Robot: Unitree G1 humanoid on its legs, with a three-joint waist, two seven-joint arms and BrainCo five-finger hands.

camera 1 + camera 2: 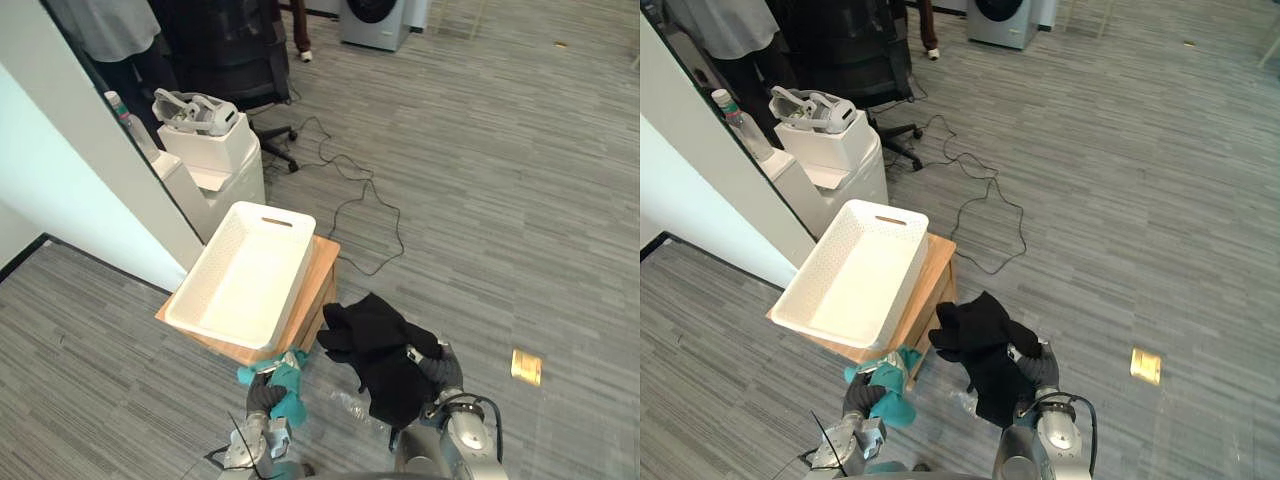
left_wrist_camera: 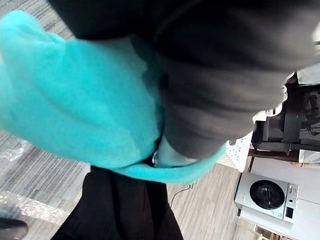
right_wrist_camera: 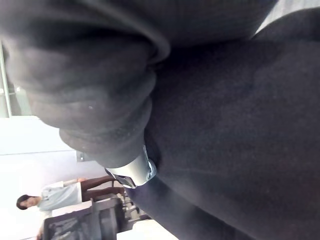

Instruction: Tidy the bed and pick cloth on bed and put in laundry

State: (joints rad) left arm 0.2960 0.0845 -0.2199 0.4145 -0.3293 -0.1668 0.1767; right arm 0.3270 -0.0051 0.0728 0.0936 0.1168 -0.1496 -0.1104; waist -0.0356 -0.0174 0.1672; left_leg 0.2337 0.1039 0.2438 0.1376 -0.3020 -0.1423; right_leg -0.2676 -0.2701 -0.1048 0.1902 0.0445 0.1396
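Observation:
A teal cloth (image 1: 287, 385) is bunched over my left hand (image 1: 259, 396), just in front of the near edge of the wooden table (image 1: 318, 290). A black cloth (image 1: 382, 345) drapes over my right hand (image 1: 438, 368) and hangs down beside the table's right corner. In the left wrist view the teal cloth (image 2: 85, 100) wraps round the hand's dark cover (image 2: 215, 85), with the black cloth (image 2: 125, 210) past it. The black cloth (image 3: 235, 140) also covers my right hand (image 3: 100, 100) in its own wrist view. A white laundry basket (image 1: 270, 216) stands on the table with nothing in it.
A white cabinet (image 1: 215, 165) with a headset (image 1: 195, 110) on top stands behind the table, next to a white partition (image 1: 90, 150). A black office chair (image 1: 235, 60), a floor cable (image 1: 370, 215), a washing machine (image 1: 375, 20) and a person (image 1: 105, 30) are further back.

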